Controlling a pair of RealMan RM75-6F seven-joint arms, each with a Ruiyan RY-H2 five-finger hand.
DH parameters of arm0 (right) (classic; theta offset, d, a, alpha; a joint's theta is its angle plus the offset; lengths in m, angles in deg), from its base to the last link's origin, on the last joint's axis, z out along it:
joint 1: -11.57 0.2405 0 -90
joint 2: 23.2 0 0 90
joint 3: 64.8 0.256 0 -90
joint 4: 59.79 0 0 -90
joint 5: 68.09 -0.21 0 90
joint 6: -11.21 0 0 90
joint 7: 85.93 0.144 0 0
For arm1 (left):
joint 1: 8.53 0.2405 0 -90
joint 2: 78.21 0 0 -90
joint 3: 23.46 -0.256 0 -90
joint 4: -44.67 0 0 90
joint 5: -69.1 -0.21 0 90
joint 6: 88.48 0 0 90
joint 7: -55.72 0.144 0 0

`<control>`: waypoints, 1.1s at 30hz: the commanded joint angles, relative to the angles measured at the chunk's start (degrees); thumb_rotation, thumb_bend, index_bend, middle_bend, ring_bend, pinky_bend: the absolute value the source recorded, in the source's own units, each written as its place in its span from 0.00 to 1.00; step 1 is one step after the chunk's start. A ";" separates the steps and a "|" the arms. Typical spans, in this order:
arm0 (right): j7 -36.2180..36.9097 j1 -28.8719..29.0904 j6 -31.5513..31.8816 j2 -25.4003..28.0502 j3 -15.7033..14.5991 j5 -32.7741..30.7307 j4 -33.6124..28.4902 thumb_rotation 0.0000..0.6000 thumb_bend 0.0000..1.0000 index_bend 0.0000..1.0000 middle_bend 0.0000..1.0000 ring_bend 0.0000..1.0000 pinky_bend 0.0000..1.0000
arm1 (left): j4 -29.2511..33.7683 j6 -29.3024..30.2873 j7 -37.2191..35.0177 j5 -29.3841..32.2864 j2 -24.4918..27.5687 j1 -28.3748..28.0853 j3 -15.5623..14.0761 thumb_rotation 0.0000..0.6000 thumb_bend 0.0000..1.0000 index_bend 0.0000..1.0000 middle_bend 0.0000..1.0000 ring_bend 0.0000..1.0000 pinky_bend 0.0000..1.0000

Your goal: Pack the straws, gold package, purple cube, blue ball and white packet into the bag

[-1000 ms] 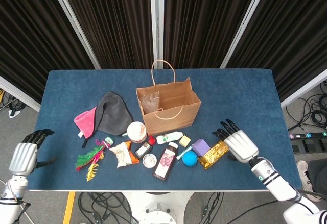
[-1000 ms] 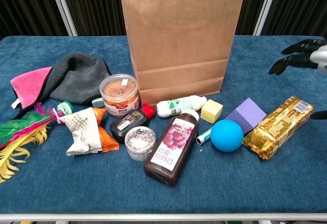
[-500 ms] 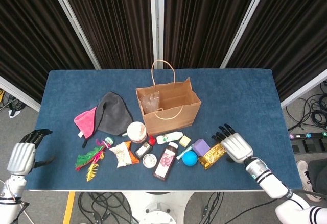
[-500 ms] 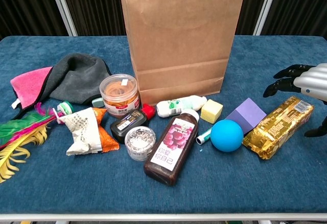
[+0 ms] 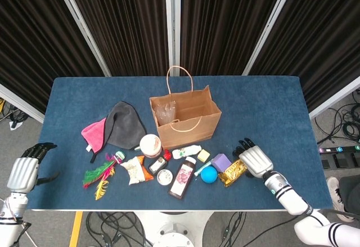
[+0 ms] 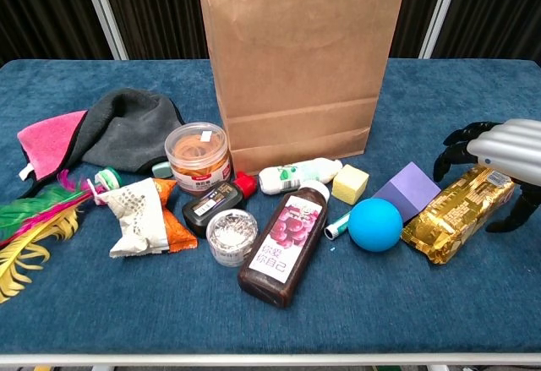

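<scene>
Right robot hand wide open over the gold package, left robot hand over the bench's left edge, its fingers hard to tell

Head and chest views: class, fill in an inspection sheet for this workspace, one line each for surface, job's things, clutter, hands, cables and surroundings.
Surface: blue table, cloth-covered.
Job's things: brown paper bag upright and open, something clear inside; gold package, purple cube, blue ball and white packet lie in front of it.
Clutter: dark bottle, round jar, yellow block, feathers, grey and pink cloths.
Hands: right hand over the gold package's far end, fingers spread; left hand over the table's left edge.
Cables: on the floor, right.
Surroundings: dark curtains.
</scene>
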 commanded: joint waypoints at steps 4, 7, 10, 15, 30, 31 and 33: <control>0.24 -0.79 3.15 -0.60 -0.15 1.31 1.06 1.00 0.12 0.60 0.47 0.31 0.32 | 0.28 -0.03 -0.30 -0.02 0.09 0.08 -0.09 1.00 0.19 0.30 0.35 0.22 0.27; 0.45 -1.24 4.19 0.19 -0.21 1.41 0.68 1.00 0.15 0.67 0.52 0.36 0.38 | 0.52 0.07 -0.18 -0.28 0.15 0.00 -0.19 1.00 0.19 0.30 0.35 0.22 0.27; 0.77 -1.66 5.71 2.40 -0.25 2.02 -0.90 1.00 0.16 0.69 0.53 0.38 0.39 | 0.97 0.21 -0.20 -0.46 0.25 -0.06 -0.21 1.00 0.19 0.30 0.35 0.22 0.27; 3.25 -3.28 11.16 9.99 -0.21 4.37 -7.00 1.00 0.18 0.69 0.53 0.38 0.39 | 2.20 0.42 -0.11 -0.66 0.72 -0.13 -0.23 1.00 0.19 0.30 0.35 0.22 0.27; 19.31 -5.20 26.87 23.54 10.17 3.16 -22.13 1.00 0.19 0.69 0.54 0.39 0.41 | 4.81 0.83 1.81 -1.74 1.00 -0.78 -0.39 1.00 0.19 0.30 0.35 0.22 0.27; 21.13 -4.34 27.18 22.78 11.89 2.28 -23.07 1.00 0.19 0.69 0.54 0.39 0.41 | 4.95 0.79 1.88 -1.71 1.14 -0.81 -0.37 1.00 0.19 0.30 0.35 0.22 0.27; 23.48 -2.54 26.55 21.46 14.50 0.42 -24.66 1.00 0.20 0.69 0.54 0.39 0.41 | 5.09 0.74 2.01 -1.63 1.29 -0.84 -0.32 1.00 0.19 0.30 0.35 0.22 0.27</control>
